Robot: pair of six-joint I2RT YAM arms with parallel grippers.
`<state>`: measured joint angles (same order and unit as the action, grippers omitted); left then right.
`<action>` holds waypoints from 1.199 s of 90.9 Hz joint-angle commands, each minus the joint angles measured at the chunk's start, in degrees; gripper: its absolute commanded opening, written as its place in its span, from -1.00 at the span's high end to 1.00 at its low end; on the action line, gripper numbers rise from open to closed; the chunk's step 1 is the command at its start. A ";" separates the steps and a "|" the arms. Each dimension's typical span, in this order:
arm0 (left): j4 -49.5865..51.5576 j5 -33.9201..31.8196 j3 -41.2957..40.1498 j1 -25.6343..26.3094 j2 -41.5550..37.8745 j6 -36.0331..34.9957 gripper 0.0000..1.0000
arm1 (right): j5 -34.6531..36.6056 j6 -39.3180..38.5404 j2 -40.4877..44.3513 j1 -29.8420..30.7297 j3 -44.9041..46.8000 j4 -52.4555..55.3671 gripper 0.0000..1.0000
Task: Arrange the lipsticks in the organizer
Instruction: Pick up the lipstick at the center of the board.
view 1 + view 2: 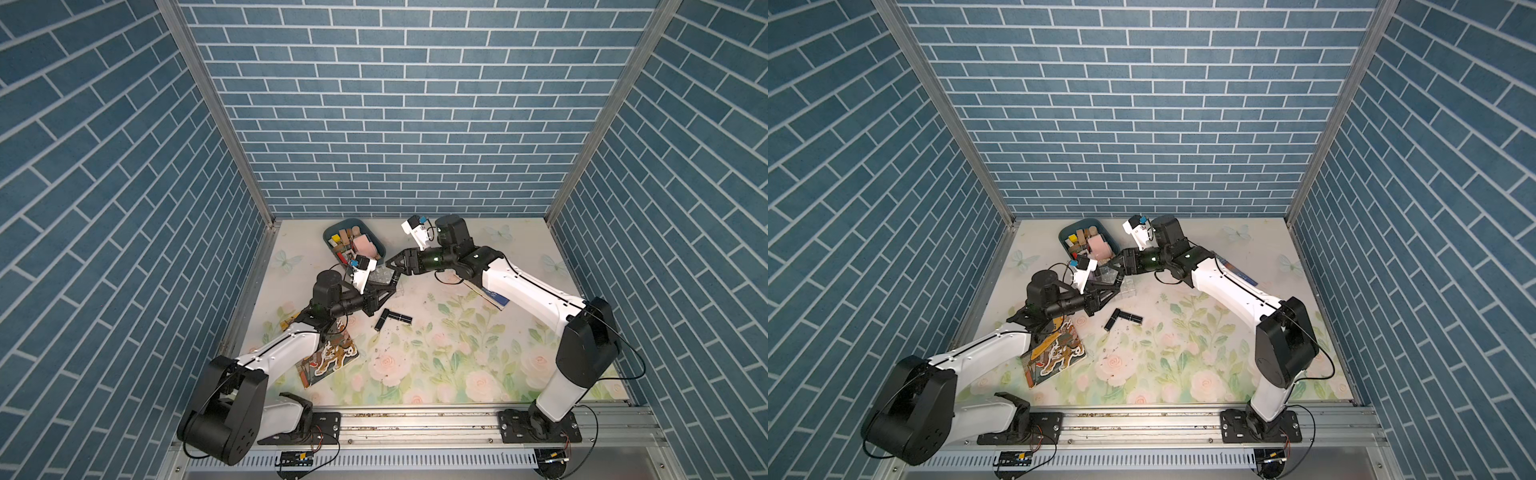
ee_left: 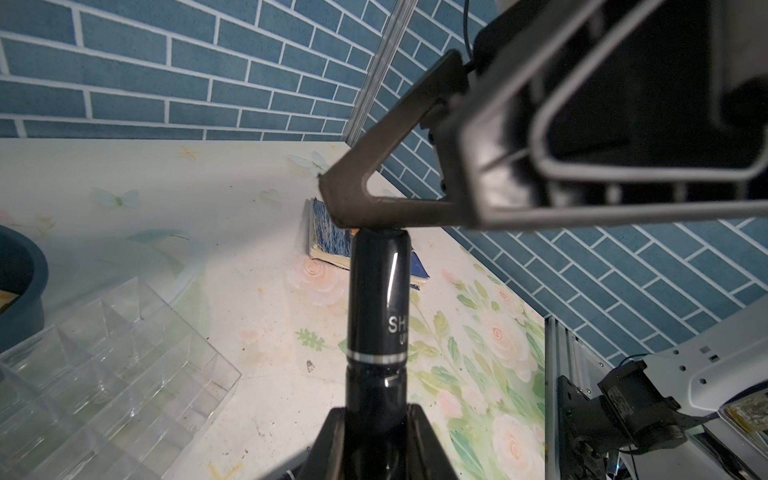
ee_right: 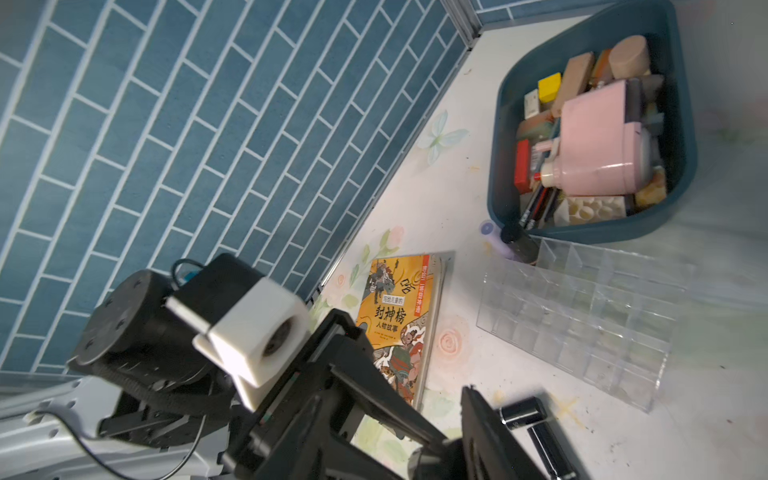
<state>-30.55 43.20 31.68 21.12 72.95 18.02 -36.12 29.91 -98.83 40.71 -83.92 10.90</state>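
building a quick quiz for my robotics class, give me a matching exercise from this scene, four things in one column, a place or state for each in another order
1. black lipstick with silver band
2. lavender lipstick
3. pink bottle
4. organizer

a. inside the teal tray
b. clamped in the left claw
c. two lipsticks in its corner cells
d. just outside the tray, in the organizer's corner

Pairs: 1-b, 2-d, 3-a, 4-c

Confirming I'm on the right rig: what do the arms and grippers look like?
The left arm and right arm have white shells, black joints and black cables. The left gripper and right gripper are black with triangular open-frame fingers; a white camera block sits on each wrist.
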 commanded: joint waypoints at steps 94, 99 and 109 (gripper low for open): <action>24.98 -36.26 6.58 -1.82 -5.06 3.48 -0.28 | 23.13 8.19 -0.51 0.77 9.19 -21.71 0.78; 28.34 -40.87 6.68 -3.42 -4.22 4.12 -0.29 | 29.89 4.42 -1.30 2.93 10.32 -25.77 0.79; 28.61 -42.15 5.93 -5.21 -2.27 6.16 -0.29 | 41.22 -2.26 -5.36 6.50 9.76 -31.36 0.80</action>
<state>-9.78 10.79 37.98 17.69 68.84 21.63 -10.63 35.53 -100.86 43.40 -73.87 -10.15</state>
